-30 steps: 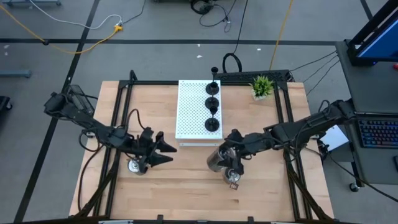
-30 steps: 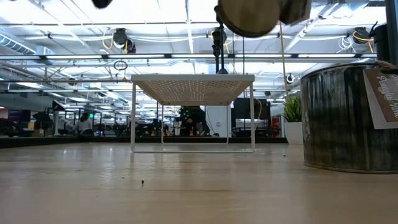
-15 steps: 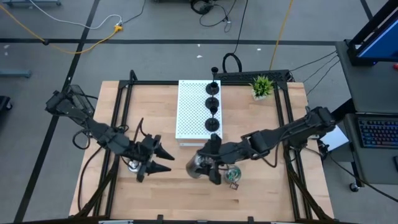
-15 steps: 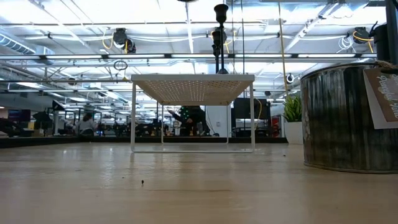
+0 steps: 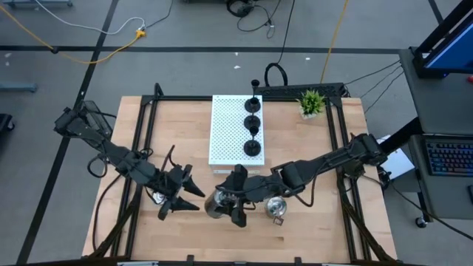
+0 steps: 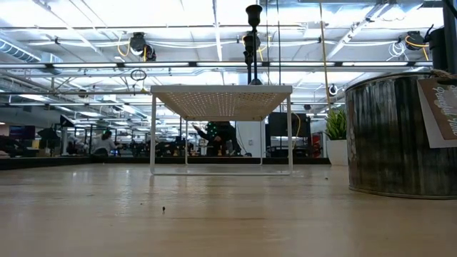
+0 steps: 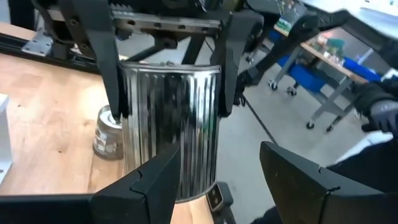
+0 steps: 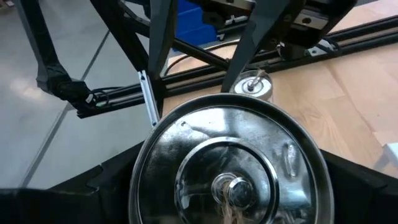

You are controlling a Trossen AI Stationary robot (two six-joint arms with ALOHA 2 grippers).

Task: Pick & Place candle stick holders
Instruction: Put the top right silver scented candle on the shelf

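Note:
A ribbed silver candle stick holder [image 5: 214,204] hangs above the table's near middle, and my right gripper [image 5: 225,204] is shut on it. My left gripper [image 5: 194,199] stands open just left of it, fingers pointing at it, and seems not to touch it. A second silver holder [image 5: 276,207], with a tag, stands on its base on the table to the right. A third silver holder [image 5: 157,196] stands under my left arm. Several black holders [image 5: 252,125] stand in a row along the right edge of the white board [image 5: 229,129]. My right gripper pinches the silver holder's ribbed side wall [image 7: 127,93] between its two fingers [image 7: 107,62], one on each side, near the top rim. The fingers come from the table's right, nearly level and slanting a little down. The holder is tilted, its base toward my left gripper, lifted clear of the table.
A small green plant [image 5: 311,102] stands at the table's far right. The white board [image 6: 221,93] stands raised on legs at the far middle. Black frame rails run along both sides of the table. Bare wood lies along the near edge.
My right gripper has carried the silver holder toward the table's left edge, away from the tagged holder and up to my left gripper, keeping it lifted. My left gripper has tipped up toward level and shifted slightly toward the near edge, still open.

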